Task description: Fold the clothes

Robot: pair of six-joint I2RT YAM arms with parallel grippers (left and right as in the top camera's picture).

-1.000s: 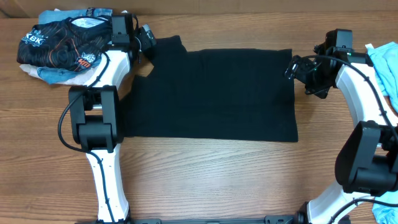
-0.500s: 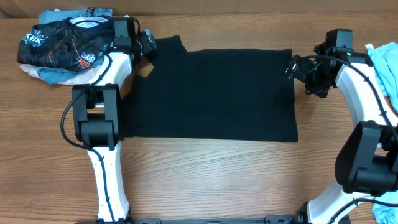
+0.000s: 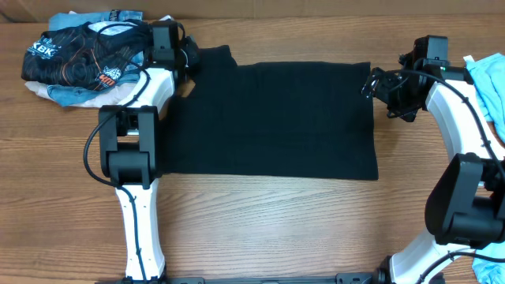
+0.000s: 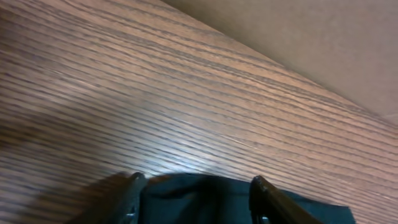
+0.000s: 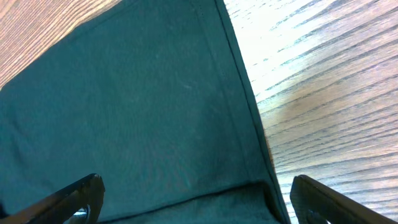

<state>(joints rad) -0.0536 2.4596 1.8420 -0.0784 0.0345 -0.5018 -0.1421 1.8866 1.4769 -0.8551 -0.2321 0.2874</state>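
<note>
Overhead, the black T-shirt (image 3: 268, 118) lies flat toward the desk's (image 3: 276, 229) far edge, bare wood along the near edge; the left gripper (image 4: 194, 182) straddles its sleeve edge, grip impossible to tell, while the right gripper (image 5: 196, 186) gapes wide over the opposite hem.

Wooden table (image 3: 260, 221), brown grain running side to side. Black T-shirt (image 3: 268, 118) spread flat across middle, one sleeve toward far-left. Heap at far-left corner: black printed shirt (image 3: 71, 59) atop pale blue cloth (image 3: 59, 93). Light blue fabric (image 3: 489, 79) at right edge, partly cut off by frame.
</note>
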